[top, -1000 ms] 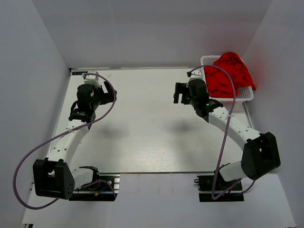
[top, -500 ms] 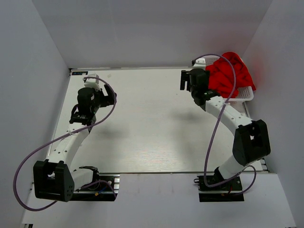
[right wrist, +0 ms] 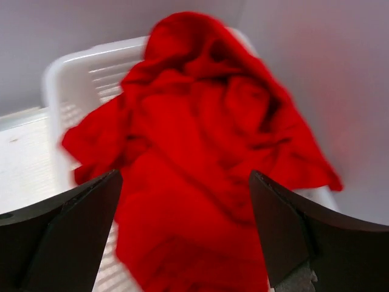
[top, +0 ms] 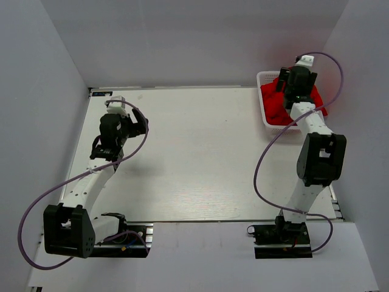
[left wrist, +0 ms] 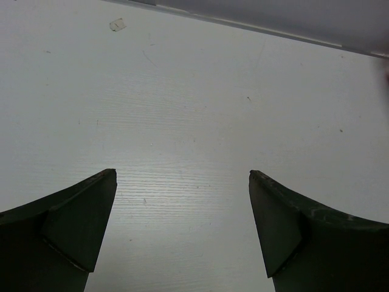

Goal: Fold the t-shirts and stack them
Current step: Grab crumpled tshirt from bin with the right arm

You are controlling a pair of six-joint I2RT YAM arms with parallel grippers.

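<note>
A crumpled heap of red t-shirts point(top: 275, 104) fills the white lattice basket point(top: 264, 76) at the back right of the table. In the right wrist view the red t-shirts point(right wrist: 200, 152) spill over the basket point(right wrist: 73, 76). My right gripper point(top: 296, 78) hangs over the heap, open and empty; its own view shows it point(right wrist: 182, 201) above the fabric. My left gripper point(top: 138, 121) is open and empty over bare table at the back left, also shown in the left wrist view point(left wrist: 182, 201).
The white table point(top: 194, 158) is walled by grey panels on the left, back and right. The basket stands against the right wall. The arm bases sit at the near edge.
My right arm swung right and back, from the table beside the basket to above the heap of shirts. The left arm barely moved.
</note>
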